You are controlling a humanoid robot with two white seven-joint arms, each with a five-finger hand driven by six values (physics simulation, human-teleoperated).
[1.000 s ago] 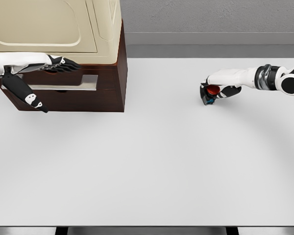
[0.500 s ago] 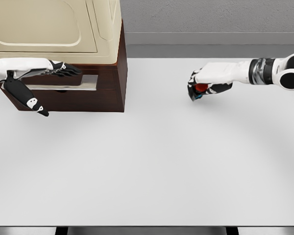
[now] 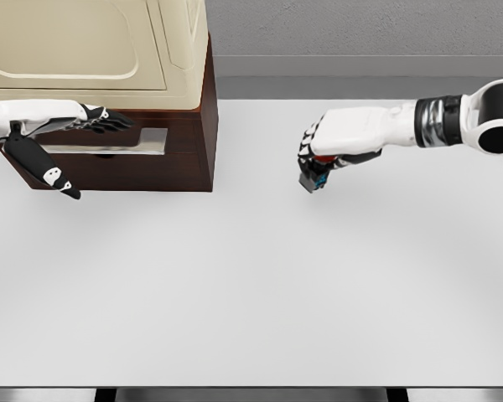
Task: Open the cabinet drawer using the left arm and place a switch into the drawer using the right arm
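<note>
Matte white table (image 3: 251,293): right robot hand (image 3: 318,155) grips a boxy switch (image 3: 312,178) (dark), left robot hand (image 3: 96,120) flat-fingered at the drawer (image 3: 109,142).

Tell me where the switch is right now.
In the head view, the switch is in the right hand, above the table, right of the cabinet.

bare table (image 3: 251,276) between cabinet (image 3: 151,126) and right robot hand (image 3: 318,155); left robot hand (image 3: 92,121) across drawer (image 3: 109,155)
</note>
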